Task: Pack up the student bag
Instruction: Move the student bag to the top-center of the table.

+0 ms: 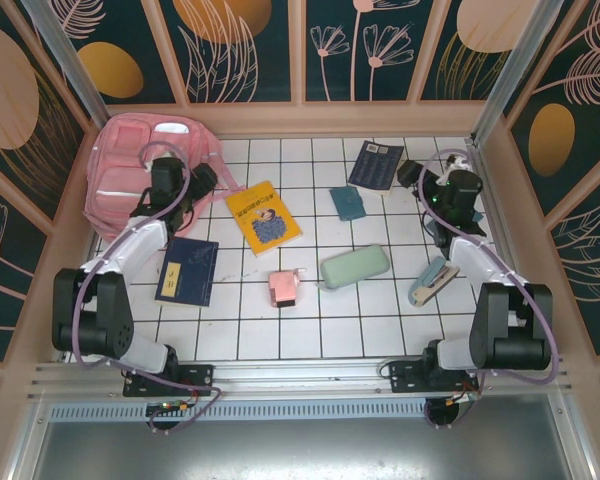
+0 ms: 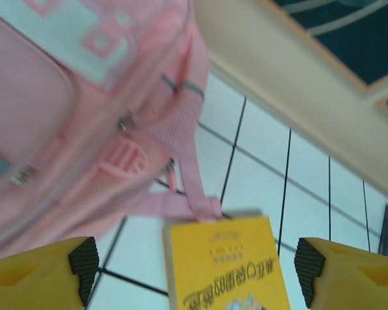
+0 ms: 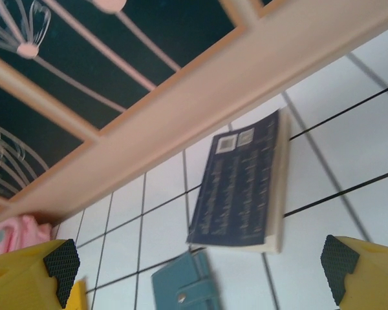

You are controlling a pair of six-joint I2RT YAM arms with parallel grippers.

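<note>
At the far left corner of the table point(image 1: 310, 325) lies the bag point(image 1: 140, 175), flat with its pockets up. My left gripper point(image 1: 204, 184) hovers at its right edge, between the bag and the yellow book point(image 1: 264, 217). From my left wrist I see the bag point(image 2: 84, 110) close up, and one strap point(image 2: 193, 184) runs down to the edge of the yellow book point(image 2: 226, 268). My left gripper point(image 2: 194, 270) has its fingers point(image 2: 84, 263) spread wide. They hold nothing, and the book lies on the tiles below the gap.

Near the left side lies a navy book point(image 1: 188, 270). A small pink pouch point(image 1: 283, 288) and a green case point(image 1: 355, 267) lie near the middle, and a teal wallet point(image 1: 348, 203) lies farther back. A dark book point(image 1: 376, 165) sits by the far wall.

My right gripper point(image 1: 416, 174) is just right of that dark book. From my right wrist, the right gripper point(image 3: 200, 268) is also wide open and empty, and its fingers point(image 3: 61, 265) frame the dark book point(image 3: 242, 190) and the wallet point(image 3: 184, 292). A stapler point(image 1: 432, 282) lies near the right arm.
</note>
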